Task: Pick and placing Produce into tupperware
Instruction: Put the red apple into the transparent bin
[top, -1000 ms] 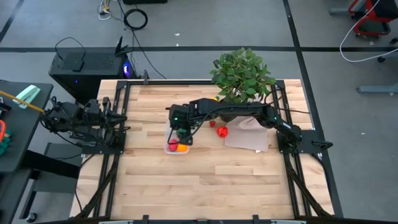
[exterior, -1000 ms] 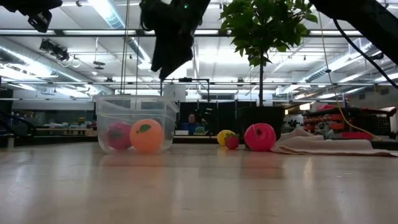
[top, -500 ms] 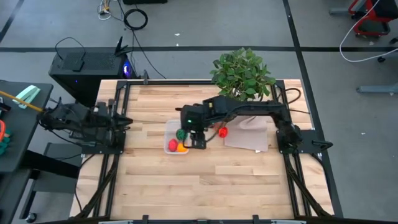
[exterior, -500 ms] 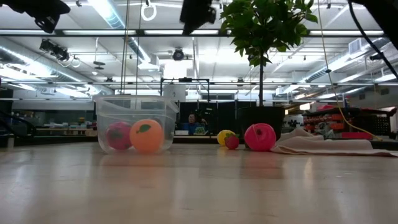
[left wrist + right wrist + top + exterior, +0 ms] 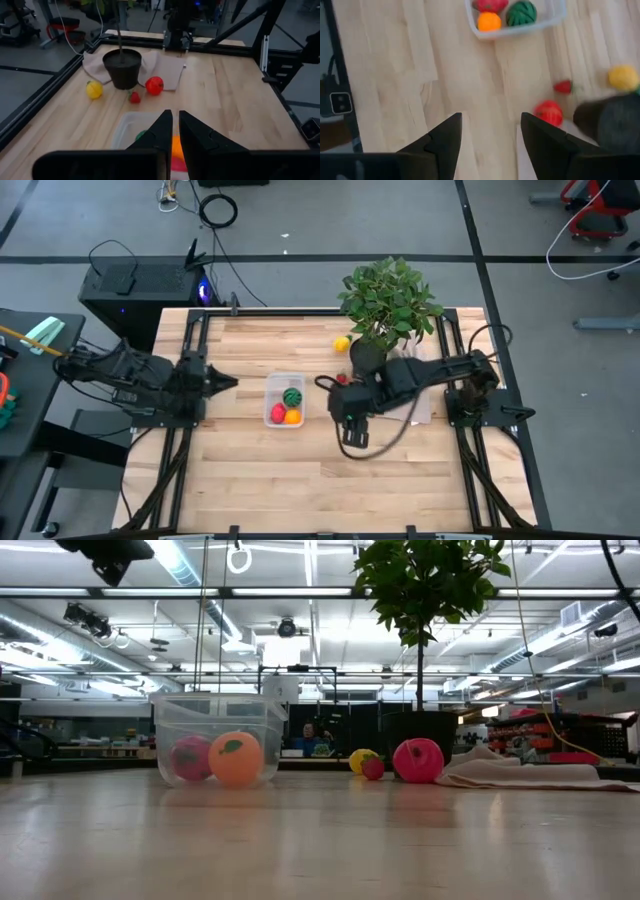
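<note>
Pulling back from the tupperware (image 5: 285, 400), my right end effector (image 5: 349, 423) is hanging spread and empty above bare worktop (image 5: 400, 470). Left end effector (image 5: 225, 383) is waiting pressed together. I'm risking snagging the plant (image 5: 390, 300) reaching for the red fruit (image 5: 548, 113).

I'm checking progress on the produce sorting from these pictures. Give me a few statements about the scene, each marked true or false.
1. The tupperware holds three pieces of produce. True.
2. The yellow fruit is inside the tupperware. False: it lies on the table near the potted plant.
3. The right hand is open and holds nothing. True.
4. The left hand is clamped on the red apple. False: it is shut on nothing, and the apple lies on the table by the pot.
5. The beige cloth covers the tupperware. False: it lies beside the potted plant, apart from the tupperware.
</note>
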Controlling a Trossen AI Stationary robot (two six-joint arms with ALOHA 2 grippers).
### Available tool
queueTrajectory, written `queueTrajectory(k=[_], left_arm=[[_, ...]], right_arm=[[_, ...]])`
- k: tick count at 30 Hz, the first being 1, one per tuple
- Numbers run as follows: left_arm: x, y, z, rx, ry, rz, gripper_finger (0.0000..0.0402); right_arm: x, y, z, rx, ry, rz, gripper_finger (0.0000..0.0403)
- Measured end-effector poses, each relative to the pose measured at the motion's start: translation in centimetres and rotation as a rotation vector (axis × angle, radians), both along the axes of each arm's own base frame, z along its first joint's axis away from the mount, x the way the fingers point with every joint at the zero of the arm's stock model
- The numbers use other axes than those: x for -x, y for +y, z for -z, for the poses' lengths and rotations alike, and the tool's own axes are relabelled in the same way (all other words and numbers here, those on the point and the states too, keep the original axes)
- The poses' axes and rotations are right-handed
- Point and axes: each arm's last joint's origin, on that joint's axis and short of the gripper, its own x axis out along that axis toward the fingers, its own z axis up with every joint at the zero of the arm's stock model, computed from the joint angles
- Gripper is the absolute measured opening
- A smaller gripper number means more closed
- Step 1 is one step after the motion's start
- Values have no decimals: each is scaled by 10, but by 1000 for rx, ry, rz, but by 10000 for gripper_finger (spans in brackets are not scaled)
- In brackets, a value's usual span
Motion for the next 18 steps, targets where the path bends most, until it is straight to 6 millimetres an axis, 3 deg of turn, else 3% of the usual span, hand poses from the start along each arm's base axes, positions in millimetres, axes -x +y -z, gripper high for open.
queueTrajectory(k=[8,18], left_arm=[[-32,-13,12,28,97,-35,19],[-33,-29,14,27,78,-63,12]], right_arm=[[27,20,26,47,7,261,213],[47,36,73,-29,-124,615,214]])
